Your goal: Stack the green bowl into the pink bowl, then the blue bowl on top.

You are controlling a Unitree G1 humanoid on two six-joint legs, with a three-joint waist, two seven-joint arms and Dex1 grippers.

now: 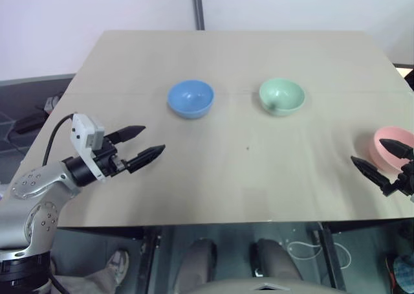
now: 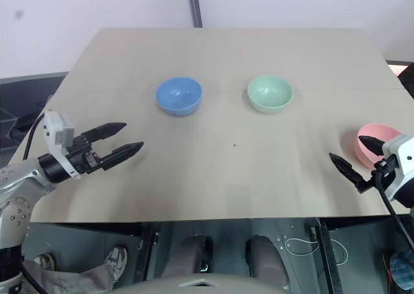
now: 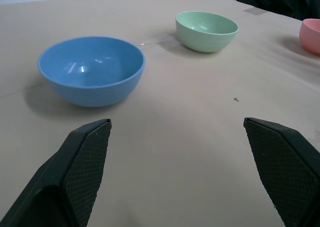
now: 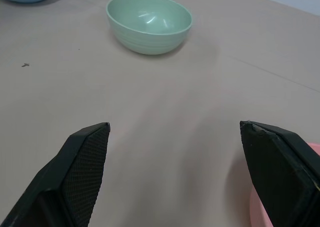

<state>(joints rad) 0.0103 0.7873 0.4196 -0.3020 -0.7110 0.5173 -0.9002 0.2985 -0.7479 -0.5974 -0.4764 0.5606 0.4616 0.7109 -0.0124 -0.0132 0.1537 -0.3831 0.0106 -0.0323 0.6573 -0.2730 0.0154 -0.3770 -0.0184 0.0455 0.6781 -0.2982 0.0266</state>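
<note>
- The left end effector (image 1: 143, 145) hovers over the near left part of the table (image 1: 226, 61) with its two black fingers spread apart and nothing between them. It points toward the middle of the table.
- The blue bowl (image 1: 191, 98) sits upright and alone, beyond that end effector and a little to its right, well apart from it. It goes on last, so it is best left alone for now.
- The green bowl (image 1: 282, 96) stands upright to the right of the blue bowl, in the same row across the table, with a clear gap between them. It is empty and touches nothing.
- The pink bowl (image 1: 392, 145) sits at the near right edge of the table, well apart from the green bowl, and is partly cut off by the edge of the left eye view.
- The right end effector (image 2: 358, 162) hangs just beside the pink bowl on its near side, fingers wide apart and empty. One fingertip overlaps the bowl's rim in the head views; I cannot tell whether it touches.
- Nothing is stacked yet, so the step in hand looks like fetching the green bowl.
- To do it well, I would send the right end effector forward and leftward, clear of the pink bowl so it is not nudged off the edge.
- Pinch one wall of the green bowl across the rim, one finger inside and one outside, lift it level, and lower it centred over the pink bowl before letting go.
</note>
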